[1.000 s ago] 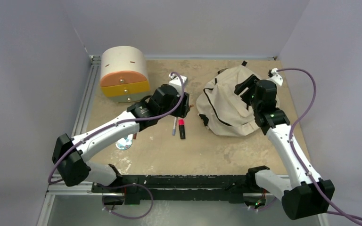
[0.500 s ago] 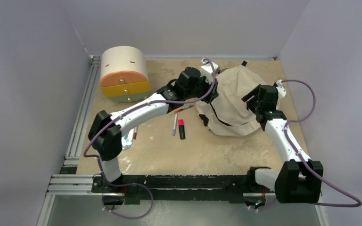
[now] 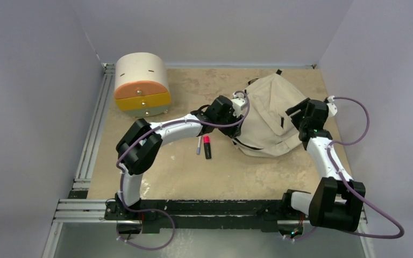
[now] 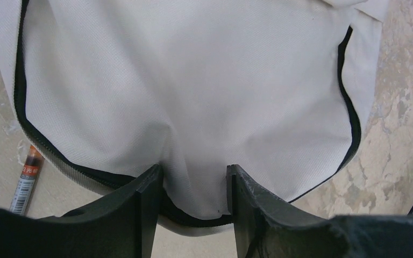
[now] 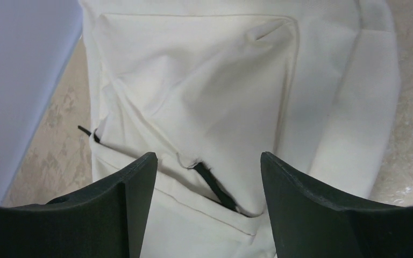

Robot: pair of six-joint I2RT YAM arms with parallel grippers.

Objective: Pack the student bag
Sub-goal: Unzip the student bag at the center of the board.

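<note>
Lilac walls box in a mottled tan tabletop [image 3: 183,172], and the overhead view takes in the whole of it. The student bag [image 3: 266,118], a big soft cream fabric backpack with black zipper lines, slumps on the far right part of the table, between my two arms. A cream cylindrical drawer box with orange and yellow fronts [image 3: 141,86] stands well apart at the far left. A red-and-black marker [image 3: 207,146] and a slim grey pen [image 3: 199,144] lie side by side near the bag's left edge.

From above my left claw [image 3: 236,128] is lost against the bag's left edge and I cannot read its grip. My left wrist camera shows it. The left claw [image 4: 193,201] has its two dark fingers drawn to a narrow gap with the bag's [image 4: 193,91] cloth seen beyond it. Creases gather there, but it holds nothing yet. That camera alone catches an orange-banded pen [image 4: 26,178] lying on the table just beside the bag.

My right claw [image 3: 297,111] sits over the bag's right side. Its wrist camera shows the right claw [image 5: 207,161] spread wide and holding nothing, above a flat stitched pocket on the bag [image 5: 204,80], with a black zipper pull [image 5: 215,187] between the fingers.
</note>
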